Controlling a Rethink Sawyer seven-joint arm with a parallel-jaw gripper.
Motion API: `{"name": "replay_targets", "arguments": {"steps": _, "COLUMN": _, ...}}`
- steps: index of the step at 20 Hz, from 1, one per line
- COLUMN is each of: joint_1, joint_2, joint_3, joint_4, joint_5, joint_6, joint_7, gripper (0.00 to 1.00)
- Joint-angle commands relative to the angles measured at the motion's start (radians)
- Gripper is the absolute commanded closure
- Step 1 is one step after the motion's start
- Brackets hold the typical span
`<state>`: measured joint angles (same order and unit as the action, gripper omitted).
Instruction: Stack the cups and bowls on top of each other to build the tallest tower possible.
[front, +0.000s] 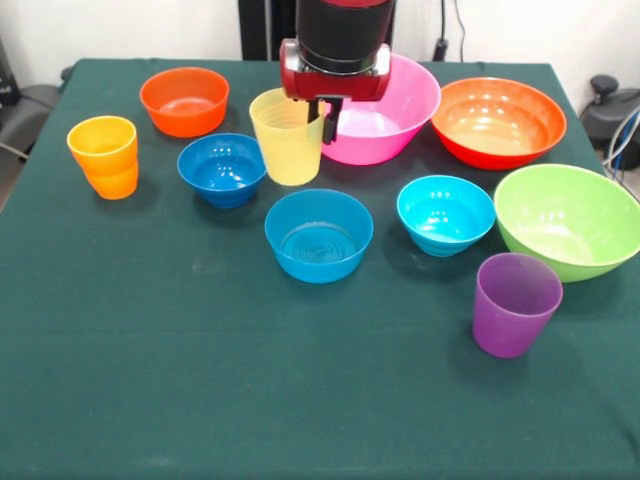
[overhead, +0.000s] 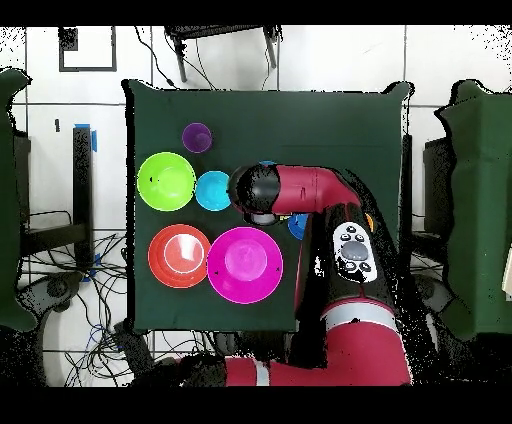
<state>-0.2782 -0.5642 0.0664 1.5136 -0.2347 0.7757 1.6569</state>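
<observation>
Red and black, the arm comes down at the upper centre of the front view, its wrist ending just above the rim of the pale yellow cup (front: 288, 137). The gripper (front: 326, 118) has its jaws at the cup's right-hand rim, one dark finger showing outside the wall, and they appear closed on that rim, though the inner side is hidden behind the plastic. The yellow cup stands upright, its base hard to place against the green bench (front: 150, 380).

Just right of the cup and behind the jaws sits the large pink bowl (front: 385, 125), with the large orange-red bowl (front: 498, 120) further right. The large lime green bowl (front: 568, 218) lies at the right edge, the purple cup (front: 515, 303) in front of it. The cyan small bowl (front: 446, 213) and the mid-blue small bowl (front: 318, 234) sit in the centre, the cyan one's rim meeting the lime green bowl's. Left of the yellow cup is the dark blue small bowl (front: 222, 168), just beside it. The small orange-red bowl (front: 184, 100) is at upper left, and the orange cup (front: 104, 156) stands alone at far left.

In the overhead view the arm (overhead: 300, 190) stretches across the bench's middle and hides the yellow cup and most of the blue bowls.
</observation>
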Motion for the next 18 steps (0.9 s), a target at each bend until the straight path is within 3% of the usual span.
{"name": "replay_targets", "arguments": {"steps": 1, "joint_1": 0.043, "joint_2": 0.034, "joint_3": 0.013, "joint_4": -0.016, "joint_5": 0.034, "joint_6": -0.059, "joint_7": 0.199, "gripper": 1.00}}
{"name": "replay_targets", "arguments": {"steps": 18, "joint_1": 0.084, "joint_2": 0.048, "joint_3": -0.029, "joint_4": -0.032, "joint_5": 0.075, "joint_6": -0.062, "joint_7": 0.195, "gripper": 1.00}}
